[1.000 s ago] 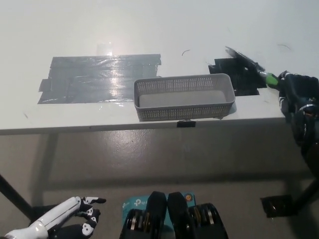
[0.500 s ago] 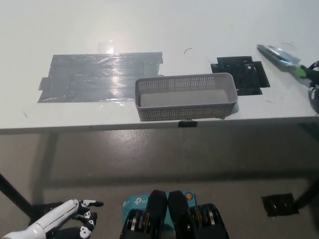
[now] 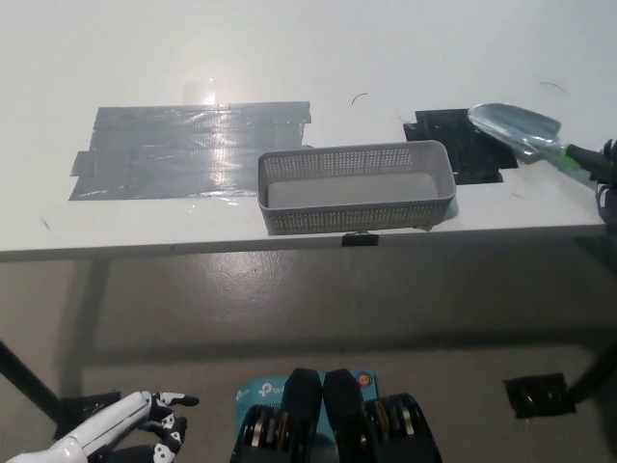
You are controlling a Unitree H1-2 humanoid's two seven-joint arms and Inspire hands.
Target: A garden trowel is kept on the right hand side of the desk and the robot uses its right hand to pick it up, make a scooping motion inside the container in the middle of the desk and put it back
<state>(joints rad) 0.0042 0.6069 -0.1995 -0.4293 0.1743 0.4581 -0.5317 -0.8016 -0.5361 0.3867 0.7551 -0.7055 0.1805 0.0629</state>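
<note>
A garden trowel (image 3: 518, 126) with a silver blade and a green handle hangs over the desk's right side, its blade above the black tape patch (image 3: 461, 145). The blade's broad face shows, pointing left toward the basket. My black right hand (image 3: 608, 168) is shut on the handle's end at the picture's right edge and is mostly cut off. The grey mesh basket (image 3: 355, 200) stands at the desk's front middle, with nothing seen inside it. My white left hand (image 3: 135, 422) rests open at the lower left, below the desk.
A large grey tape patch (image 3: 191, 149) lies left of the basket. The desk's front edge (image 3: 193, 246) runs across the picture, with a small black clip (image 3: 359, 238) under the basket. A black foot plate (image 3: 538, 395) sits on the floor at the lower right.
The trowel swung out to the right, then came back left and lower over the black tape, its blade turned from edge-on to face-on. The right hand drew off to the right edge.
</note>
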